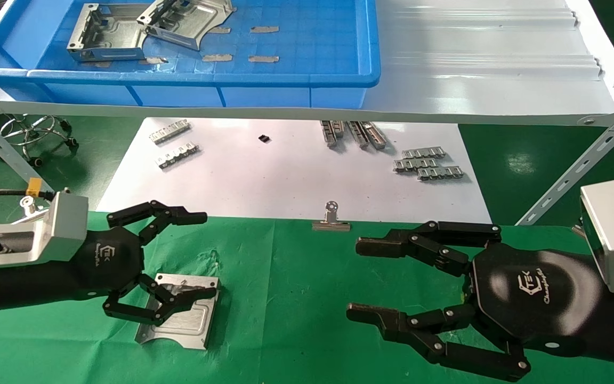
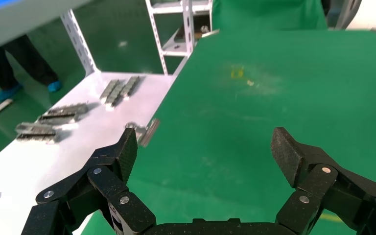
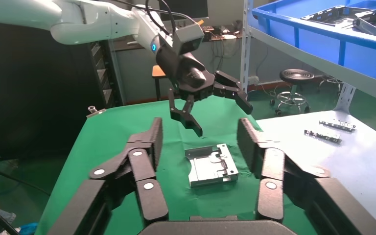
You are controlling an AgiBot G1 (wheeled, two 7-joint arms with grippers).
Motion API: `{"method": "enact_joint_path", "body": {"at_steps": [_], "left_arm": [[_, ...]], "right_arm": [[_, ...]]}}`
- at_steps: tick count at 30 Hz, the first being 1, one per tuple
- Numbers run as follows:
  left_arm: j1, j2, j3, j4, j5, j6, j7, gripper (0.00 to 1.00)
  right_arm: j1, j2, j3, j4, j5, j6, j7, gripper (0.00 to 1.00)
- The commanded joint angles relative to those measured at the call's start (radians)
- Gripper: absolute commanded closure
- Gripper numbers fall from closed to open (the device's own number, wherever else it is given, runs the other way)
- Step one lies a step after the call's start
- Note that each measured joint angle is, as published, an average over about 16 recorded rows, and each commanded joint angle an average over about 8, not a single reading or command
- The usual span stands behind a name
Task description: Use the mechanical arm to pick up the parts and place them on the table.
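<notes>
Meanwhile, left pincer (image 1: 190, 256) hovers spread above one part (image 1: 182, 320) on the table (image 1: 285, 320); right pincer (image 1: 360, 280) spread.

head view looks down over the table (image 1: 296, 298); both wrist views skim it, facing opposite ways.

One part (image 1: 179, 312) flat on the table (image 1: 296, 298) near its left edge; two parts (image 1: 142, 29) in the bin (image 1: 307, 69) on the shelf (image 1: 488, 69) behind.

part (image 1: 179, 318) partly behind left gripper (image 1: 176, 256)
</notes>
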State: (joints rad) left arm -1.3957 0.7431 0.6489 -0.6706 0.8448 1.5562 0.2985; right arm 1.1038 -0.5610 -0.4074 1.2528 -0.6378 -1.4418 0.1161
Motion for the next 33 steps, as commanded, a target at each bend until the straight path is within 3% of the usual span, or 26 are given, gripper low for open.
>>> {"method": "enact_joint_path", "body": {"at_steps": [1, 33], "left_arm": [[0.02, -0.008, -0.023, -0.039, -0.007, -0.004, -0.031, 0.0], [0.329, -0.135, -0.378, -0.629, -0.117, -0.061, -0.492, 0.0]], "right_arm": [[0.0, 0.0, 0.0, 0.0, 0.0, 0.0, 0.0, 0.0], [0.0, 0.0, 0.0, 0.0, 0.0, 0.0, 0.0, 0.0]]}}
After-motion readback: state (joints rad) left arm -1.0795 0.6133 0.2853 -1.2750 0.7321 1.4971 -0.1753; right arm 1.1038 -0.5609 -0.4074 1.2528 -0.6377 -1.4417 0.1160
